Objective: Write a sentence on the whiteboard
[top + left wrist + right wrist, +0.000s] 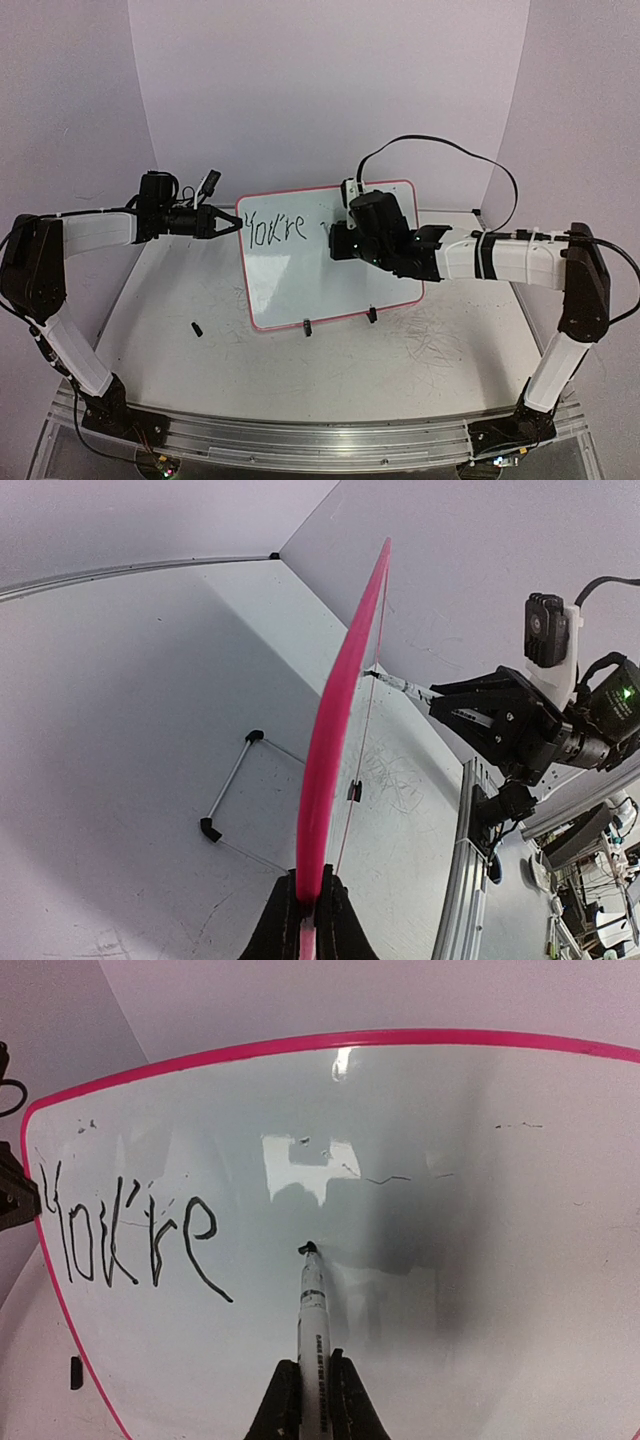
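Observation:
The whiteboard [300, 270] stands upright mid-table, red-pink rimmed, on black clip feet. Black handwriting on it reads "You're" [276, 229], also shown in the right wrist view [130, 1240]; the other words of the sentence are not on the board. My left gripper [233, 222] is shut on the board's left rim, seen edge-on as a pink strip [335, 730]. My right gripper [340, 238] is shut on a white marker [314, 1335], its black tip touching the board just right of the "e", where a small fresh mark sits.
A small black cap [196, 328] lies on the table left of the board. The board's wire stand [232, 795] rests behind it. Grey scribble marks [435, 345] stain the tabletop at the right. Purple walls close in on three sides.

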